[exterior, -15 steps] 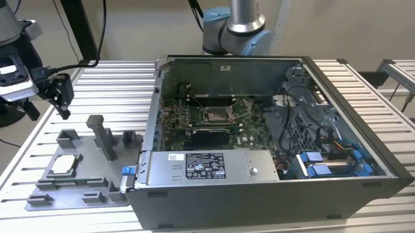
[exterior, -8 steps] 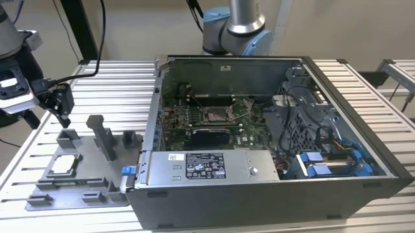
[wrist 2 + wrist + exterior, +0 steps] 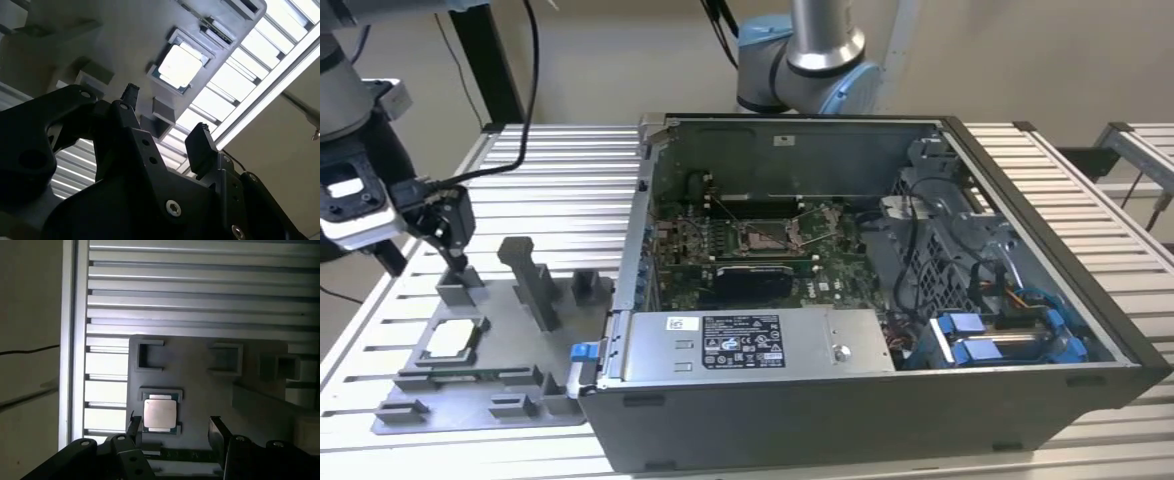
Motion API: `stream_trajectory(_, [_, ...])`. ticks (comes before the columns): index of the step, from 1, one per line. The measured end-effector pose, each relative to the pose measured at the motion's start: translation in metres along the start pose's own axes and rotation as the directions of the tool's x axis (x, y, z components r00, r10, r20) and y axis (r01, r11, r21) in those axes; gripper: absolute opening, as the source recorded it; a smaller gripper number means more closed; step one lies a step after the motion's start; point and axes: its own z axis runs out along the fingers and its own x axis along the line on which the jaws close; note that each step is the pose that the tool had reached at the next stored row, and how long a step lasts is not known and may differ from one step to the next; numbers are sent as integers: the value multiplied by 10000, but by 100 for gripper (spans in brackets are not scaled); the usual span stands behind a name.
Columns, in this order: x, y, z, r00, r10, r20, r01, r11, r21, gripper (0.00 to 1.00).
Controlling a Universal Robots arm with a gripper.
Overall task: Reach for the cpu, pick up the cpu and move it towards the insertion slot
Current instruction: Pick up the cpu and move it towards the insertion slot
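Gripper (image 3: 174, 424): spread wide, empty, poised over cpu (image 3: 160, 414) lying in grey fixture (image 3: 200, 390) on tabletop (image 3: 547, 190). Reach nearly complete; grasp not yet made, insertion slot (image 3: 765, 238) well apart inside computer case (image 3: 854, 420).

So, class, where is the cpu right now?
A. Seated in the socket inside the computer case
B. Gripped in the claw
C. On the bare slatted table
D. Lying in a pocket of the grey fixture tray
D: in the first wrist view the cpu lies flat in its framed pocket on the grey fixture tray, while the claw is open, holds nothing and is clear of it.
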Motion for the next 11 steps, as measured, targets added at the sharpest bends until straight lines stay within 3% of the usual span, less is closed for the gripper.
stream_trajectory(11, [27,-31,198,10000,0,0,0,10000,0,100])
